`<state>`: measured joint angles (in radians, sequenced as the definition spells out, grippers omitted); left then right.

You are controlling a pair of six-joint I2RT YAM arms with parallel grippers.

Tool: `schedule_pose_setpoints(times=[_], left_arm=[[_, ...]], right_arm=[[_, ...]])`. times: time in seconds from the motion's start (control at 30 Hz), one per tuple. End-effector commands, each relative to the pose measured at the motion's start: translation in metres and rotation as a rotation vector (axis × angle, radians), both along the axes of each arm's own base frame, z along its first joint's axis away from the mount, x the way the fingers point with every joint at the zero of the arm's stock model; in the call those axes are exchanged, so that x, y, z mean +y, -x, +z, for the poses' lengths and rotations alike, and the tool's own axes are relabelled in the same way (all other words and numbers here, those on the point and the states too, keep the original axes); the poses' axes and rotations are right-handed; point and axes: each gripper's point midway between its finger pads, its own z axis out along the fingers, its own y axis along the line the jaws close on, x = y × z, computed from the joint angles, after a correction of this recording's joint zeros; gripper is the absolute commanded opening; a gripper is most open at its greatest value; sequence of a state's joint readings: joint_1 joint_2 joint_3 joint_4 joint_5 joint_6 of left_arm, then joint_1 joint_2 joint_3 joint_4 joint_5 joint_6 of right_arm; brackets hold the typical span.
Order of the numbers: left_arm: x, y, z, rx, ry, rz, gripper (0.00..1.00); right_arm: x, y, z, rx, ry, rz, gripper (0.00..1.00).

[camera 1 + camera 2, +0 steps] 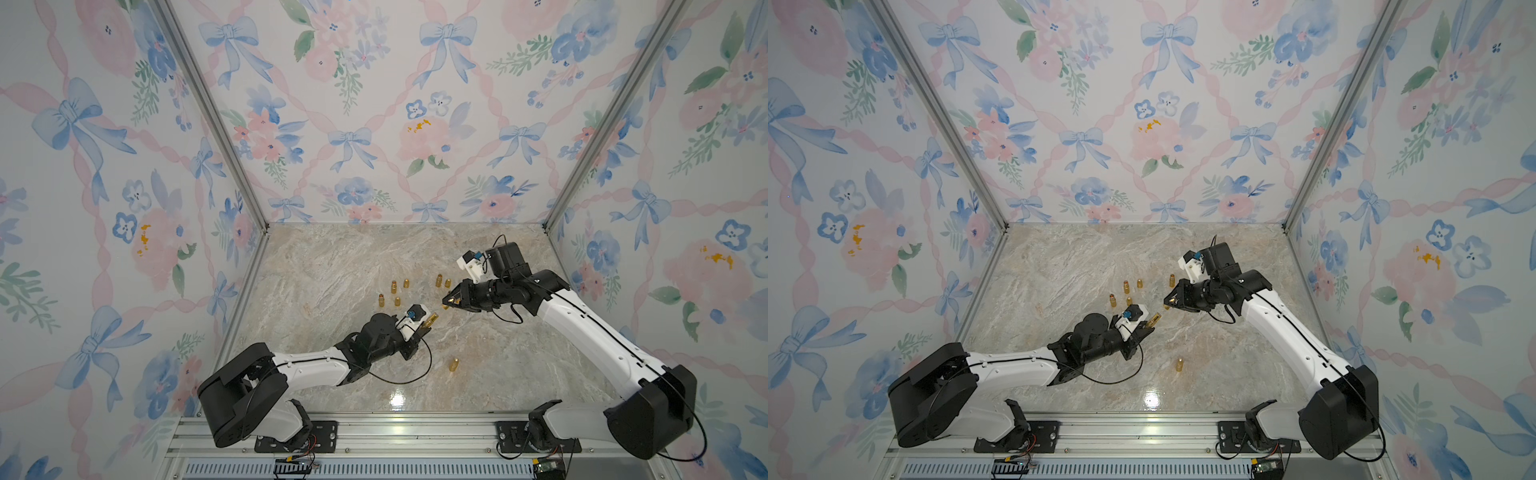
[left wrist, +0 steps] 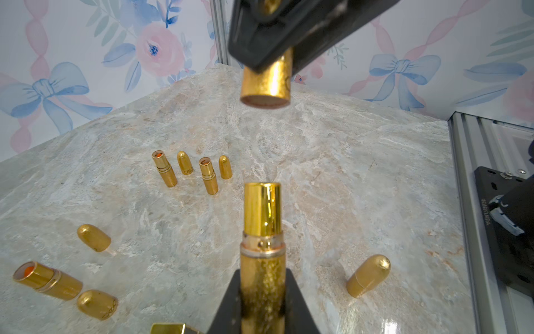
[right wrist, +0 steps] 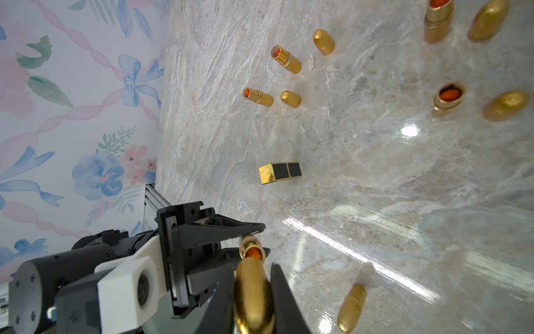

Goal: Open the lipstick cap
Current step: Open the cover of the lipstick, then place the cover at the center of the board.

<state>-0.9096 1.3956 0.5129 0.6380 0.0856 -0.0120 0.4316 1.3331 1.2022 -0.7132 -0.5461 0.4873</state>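
- The left gripper [image 1: 424, 327] is clamped on the textured lower barrel of the lipstick tube [image 2: 262, 228] and holds it off the bench [image 1: 353, 266], with its glossy inner sleeve bare.
- The right gripper [image 1: 450, 300] is closed on the cap [image 2: 265, 82]. The cap hangs just beyond the tube's tip, in line with it but not touching, so I judge it to be off.
- Both pieces look small, light and stiff, with a polished gold finish that is likely slippery.
- The hammered barrel probably gives better purchase than the smooth sleeve.
- The cap is best pinched across its straight wall, not its rounded dome.
- Other opened tubes [image 2: 164, 168] and loose caps [image 2: 94, 237] stand on the bench well apart from the two grippers.
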Motion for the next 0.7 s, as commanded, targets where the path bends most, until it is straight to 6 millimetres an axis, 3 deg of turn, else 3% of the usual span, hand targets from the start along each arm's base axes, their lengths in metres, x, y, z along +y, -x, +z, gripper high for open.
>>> schedule_pose_setpoints(times=[0.0, 0.37, 0.5, 0.67], left_arm=[[0.004, 0.001, 0.016, -0.010, 0.045, 0.012, 0.00], [0.002, -0.011, 0.029, -0.027, 0.070, 0.066, 0.00], [-0.004, -0.016, 0.031, -0.024, 0.072, 0.064, 0.00], [-0.012, -0.020, 0.033, -0.021, 0.075, 0.056, 0.00]], right_arm=[[-0.013, -0.005, 0.013, -0.033, 0.021, -0.032, 0.20], [-0.084, -0.040, -0.046, -0.068, 0.351, -0.230, 0.20], [-0.102, -0.052, -0.073, -0.068, 0.473, -0.275, 0.20], [-0.109, -0.066, -0.107, -0.073, 0.541, -0.304, 0.19]])
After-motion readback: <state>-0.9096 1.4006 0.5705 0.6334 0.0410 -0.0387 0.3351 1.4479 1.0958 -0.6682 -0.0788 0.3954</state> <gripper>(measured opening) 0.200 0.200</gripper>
